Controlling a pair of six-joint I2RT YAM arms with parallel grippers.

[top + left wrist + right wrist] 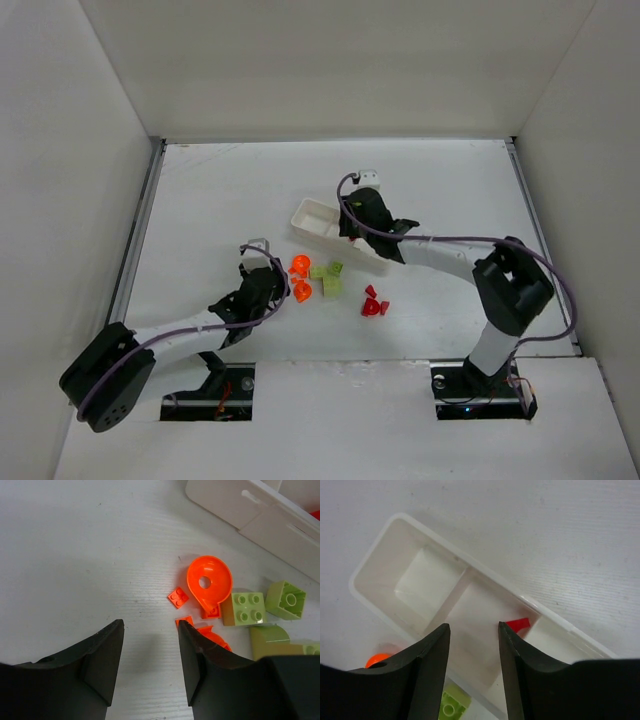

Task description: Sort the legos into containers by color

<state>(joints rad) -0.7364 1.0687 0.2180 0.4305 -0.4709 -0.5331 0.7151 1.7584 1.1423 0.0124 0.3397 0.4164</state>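
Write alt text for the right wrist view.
The right gripper, jaws open, hovers over a long, shallow white plastic tray with square compartments; one small red lego piece lies inside. A bright orange rounded piece and a pale yellow-green block lie outside it.

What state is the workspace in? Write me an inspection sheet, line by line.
Surface: white table, finely textured.
Job's things: orange legos, yellow-green legos and red legos lie loose on the table beside the white tray; one red piece is inside the tray, compartment unclear.
Clutter: nothing seen.
Grippers: left gripper open, empty, low beside the orange legos; right gripper open, empty, above the tray.
Cables: purple cable runs along each arm.
Surroundings: white walls on three sides.
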